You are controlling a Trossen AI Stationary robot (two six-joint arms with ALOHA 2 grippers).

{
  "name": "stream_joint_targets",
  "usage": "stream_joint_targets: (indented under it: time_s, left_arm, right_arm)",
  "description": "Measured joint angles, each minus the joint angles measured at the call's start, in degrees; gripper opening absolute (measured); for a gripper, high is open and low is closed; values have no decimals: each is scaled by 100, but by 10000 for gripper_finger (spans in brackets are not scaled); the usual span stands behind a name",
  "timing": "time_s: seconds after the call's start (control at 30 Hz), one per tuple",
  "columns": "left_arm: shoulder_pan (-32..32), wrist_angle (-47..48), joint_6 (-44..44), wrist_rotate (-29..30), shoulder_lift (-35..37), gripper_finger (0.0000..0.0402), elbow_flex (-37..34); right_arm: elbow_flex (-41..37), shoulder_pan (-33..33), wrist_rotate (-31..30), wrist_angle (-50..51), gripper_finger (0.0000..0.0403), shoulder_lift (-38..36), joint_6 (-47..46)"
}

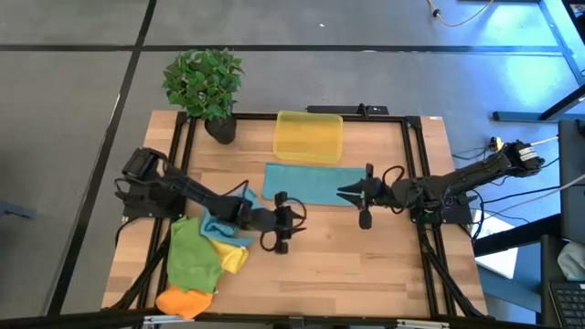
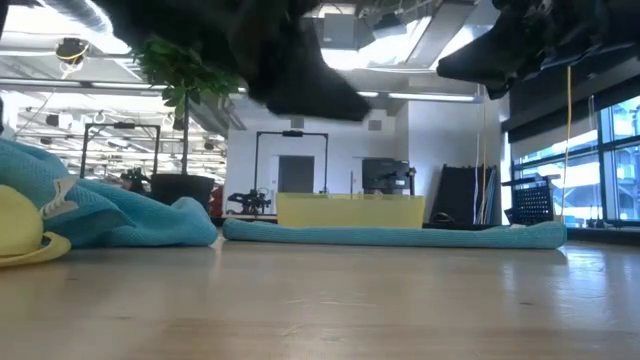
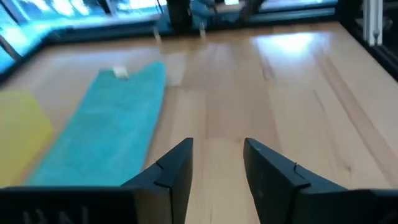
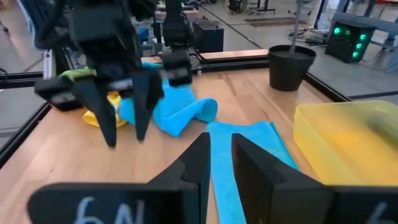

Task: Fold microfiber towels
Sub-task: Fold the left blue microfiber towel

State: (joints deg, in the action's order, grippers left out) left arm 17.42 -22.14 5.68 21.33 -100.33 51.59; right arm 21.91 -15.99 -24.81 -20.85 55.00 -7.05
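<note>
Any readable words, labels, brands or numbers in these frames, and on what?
"6N": light handwritten marks on the right gripper's dark body, right wrist view; the reading is uncertain.
White tag on the folded teal towel: too blurred to read.
White tag in the towel pile: too small to read.
Nothing else legible.

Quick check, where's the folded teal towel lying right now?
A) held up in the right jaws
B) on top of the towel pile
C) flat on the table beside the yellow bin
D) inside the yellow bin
C: the folded teal towel lies flat on the table as a long strip right beside the yellow bin, apart from the towel pile, with neither arm holding it.
</note>
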Motion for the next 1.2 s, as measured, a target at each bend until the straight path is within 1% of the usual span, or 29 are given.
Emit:
stream_joint_targets:
  time_s: [0.13,0.27,0.4,0.47,0.53,0.6,0.67,0.77,0.93,1.03,1.1,1.17,1.2]
  left_arm:
    - [-172,90,126,-121,-416,135,96]
    - [-321,201,138,-133,-530,135,128]
    - [-588,724,390,-36,-489,135,129]
    - [-721,934,550,58,-483,135,129]
    - [-857,1147,687,65,-481,135,129]
    - [-980,1321,880,99,-481,135,129]
    - [-1070,1422,1065,267,-481,135,129]
    - [-1188,1475,1180,355,-481,135,131]
    - [-1315,1854,1030,321,-476,131,131]
    - [-1321,1876,831,279,-430,105,132]
    - [-1337,1877,739,185,-429,70,134]
    - [-1369,1893,681,-7,-429,25,133]
    - [-1403,1922,647,-120,-429,13,134]
  right_arm:
    - [0,-4,1,257,68,0,-84]
    - [0,0,-63,892,68,22,-640]
    - [2,57,-990,1677,62,190,-1305]
    - [0,176,-1108,1991,53,292,-1531]
    - [0,317,-1056,2116,42,417,-1713]
    - [0,473,-849,2244,26,538,-1800]
    - [0,637,-688,2356,8,667,-1794]
    - [0,925,-612,2518,6,794,-1811]
    - [3,1585,11,2858,4,839,-1828]
    - [98,1922,316,3342,3,827,-1817]
    - [247,2093,429,3727,3,826,-1801]
    - [403,2224,546,4037,3,826,-1687]
    - [483,2279,594,4156,3,826,-1652]
